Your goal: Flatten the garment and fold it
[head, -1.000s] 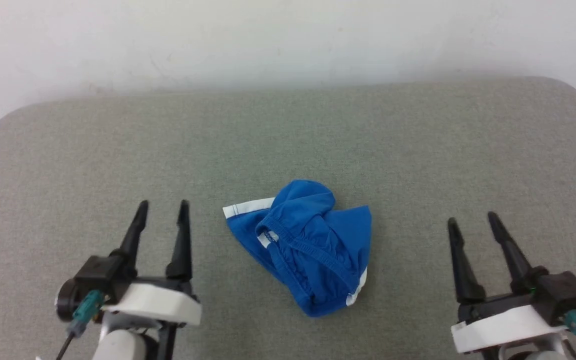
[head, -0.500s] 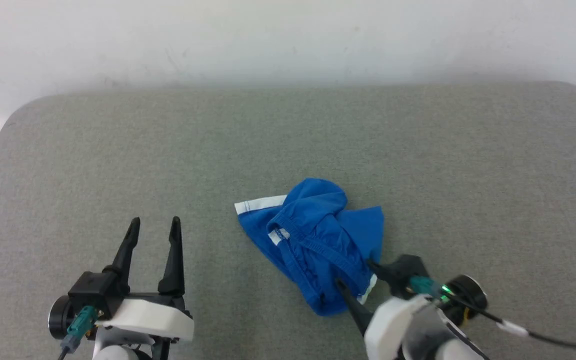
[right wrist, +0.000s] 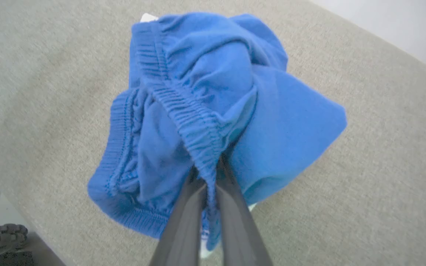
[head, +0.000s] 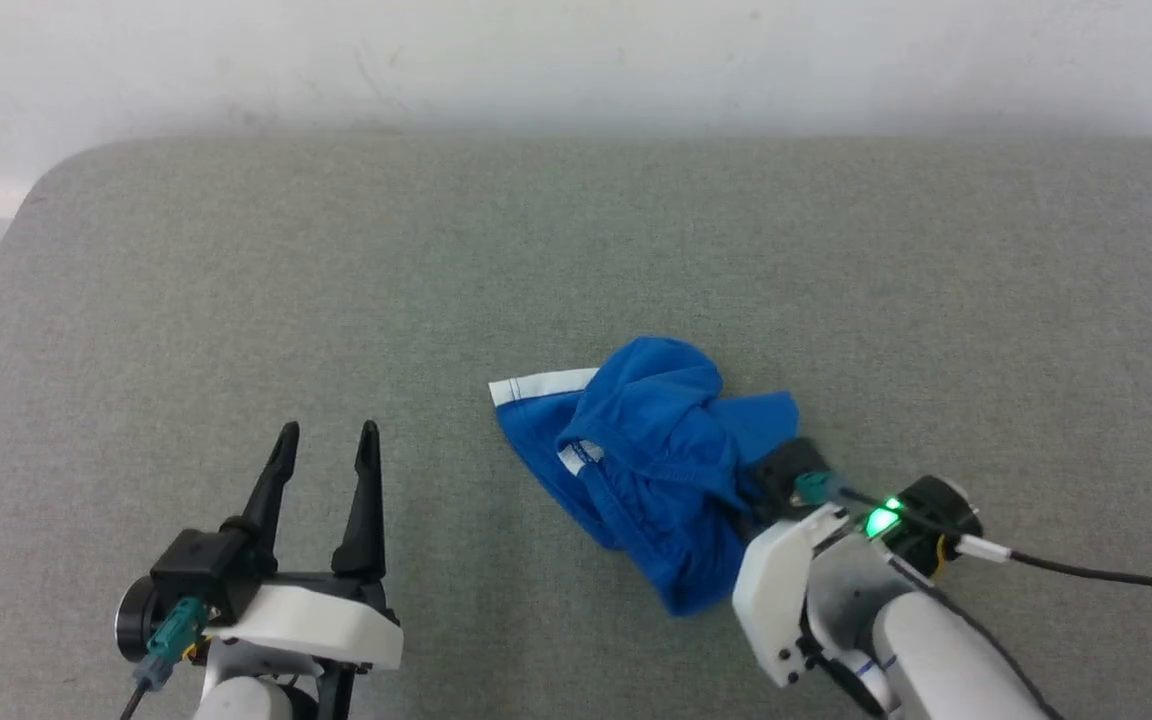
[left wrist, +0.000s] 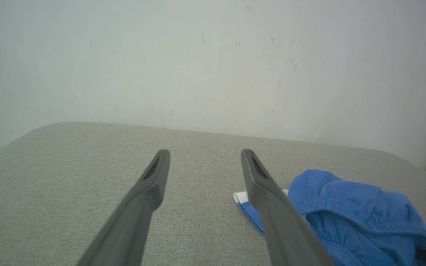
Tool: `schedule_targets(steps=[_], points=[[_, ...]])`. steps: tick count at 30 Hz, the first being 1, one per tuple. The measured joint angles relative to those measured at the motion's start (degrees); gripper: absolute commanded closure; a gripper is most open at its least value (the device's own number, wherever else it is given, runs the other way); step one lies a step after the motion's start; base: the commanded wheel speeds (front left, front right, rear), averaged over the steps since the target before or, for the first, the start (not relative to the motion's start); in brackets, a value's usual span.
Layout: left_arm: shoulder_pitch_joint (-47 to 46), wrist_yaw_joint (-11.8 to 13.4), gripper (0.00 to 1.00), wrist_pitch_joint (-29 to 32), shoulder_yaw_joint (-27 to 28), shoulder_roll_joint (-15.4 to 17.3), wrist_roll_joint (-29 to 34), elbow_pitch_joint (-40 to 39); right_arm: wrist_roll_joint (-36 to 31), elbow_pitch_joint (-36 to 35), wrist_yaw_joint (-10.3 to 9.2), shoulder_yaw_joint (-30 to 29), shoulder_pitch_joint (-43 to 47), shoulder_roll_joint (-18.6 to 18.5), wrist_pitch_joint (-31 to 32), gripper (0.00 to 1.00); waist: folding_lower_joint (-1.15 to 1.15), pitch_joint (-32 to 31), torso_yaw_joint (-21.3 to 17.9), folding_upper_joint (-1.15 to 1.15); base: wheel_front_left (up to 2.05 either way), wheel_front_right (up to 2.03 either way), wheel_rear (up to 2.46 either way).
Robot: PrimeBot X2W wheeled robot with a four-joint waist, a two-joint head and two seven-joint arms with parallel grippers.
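One fold of elastic waistband (right wrist: 183, 111) is pinched by the right gripper (right wrist: 208, 170), whose fingers are nearly closed. The blue shorts (head: 651, 450) lie bunched on the grey padded surface (head: 236, 260). Such a thin bite may slip when pulled, or drag the whole wad. Beside them the left gripper (head: 326, 440) gapes wide, empty.

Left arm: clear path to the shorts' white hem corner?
Probably yes. The left end effector is open, only bare table lies between it and the white hem corner; the right end effector grips the waistband on the far side.
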Motion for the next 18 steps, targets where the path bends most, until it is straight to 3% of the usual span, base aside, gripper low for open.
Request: schedule_targets(steps=[6, 18], points=[[-0.01, -0.02, 0.00, 0.00, 0.63, -0.34, 0.02, 0.00, 0.07, -2.53, 0.00, -8.47, -0.06, 0.87, -5.25, 1.00, 0.00, -0.12, -0.62, 0.00, 0.00, 0.00, 0.00], [-0.01, -0.55, 0.00, 0.00, 0.77, -1.33, 0.52, 0.00, 1.80, -0.70, 0.00, -37.13, 9.38, 2.11, -4.95, 1.00, 0.00, 0.02, -1.53, 0.00, 0.00, 0.00, 0.00]])
